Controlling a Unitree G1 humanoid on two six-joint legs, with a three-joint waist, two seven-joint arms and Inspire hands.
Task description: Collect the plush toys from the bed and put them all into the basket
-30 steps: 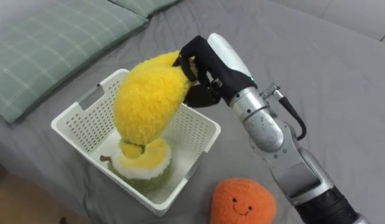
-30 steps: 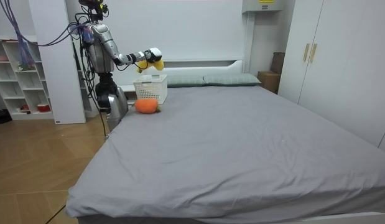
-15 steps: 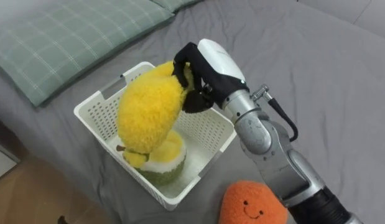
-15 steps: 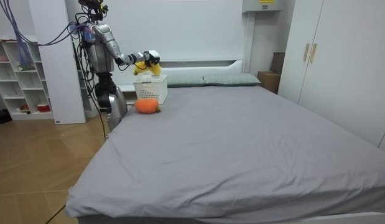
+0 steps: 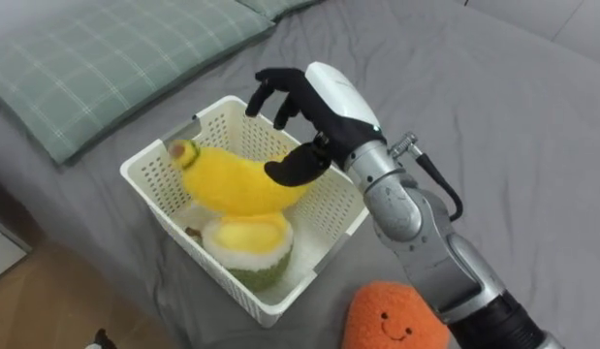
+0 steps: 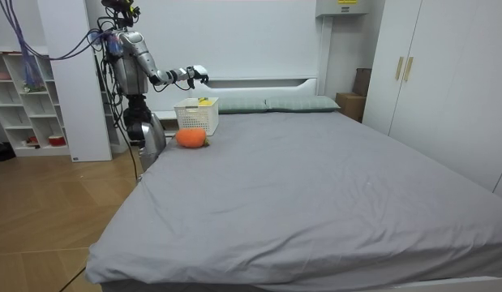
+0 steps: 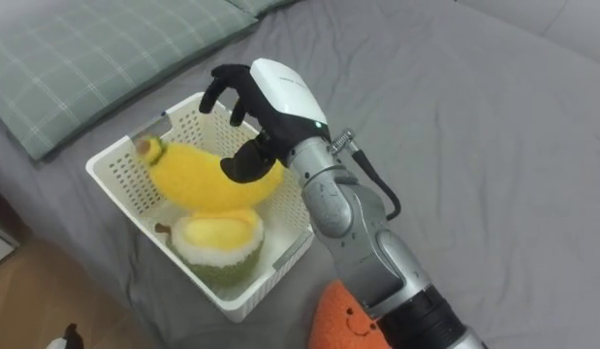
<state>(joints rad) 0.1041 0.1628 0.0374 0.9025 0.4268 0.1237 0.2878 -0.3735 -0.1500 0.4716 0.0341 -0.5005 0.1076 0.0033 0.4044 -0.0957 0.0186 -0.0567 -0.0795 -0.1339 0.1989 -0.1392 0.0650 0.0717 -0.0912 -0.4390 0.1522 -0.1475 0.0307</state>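
My right hand (image 5: 304, 107) hangs open over the white basket (image 5: 331, 206), holding nothing. The yellow plush (image 5: 232, 184) lies inside, piled on the green-and-white plush (image 5: 246, 254). My thumb sits close, so pulling back could snag it out. The orange plush (image 5: 392, 315) waits on the bed (image 5: 493, 116).

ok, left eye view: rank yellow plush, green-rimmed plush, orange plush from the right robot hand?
1. Yellow plush, in the basket, just under the right robot hand.
2. Green-rimmed plush, basket's near end.
3. Orange plush, on the bed outside.
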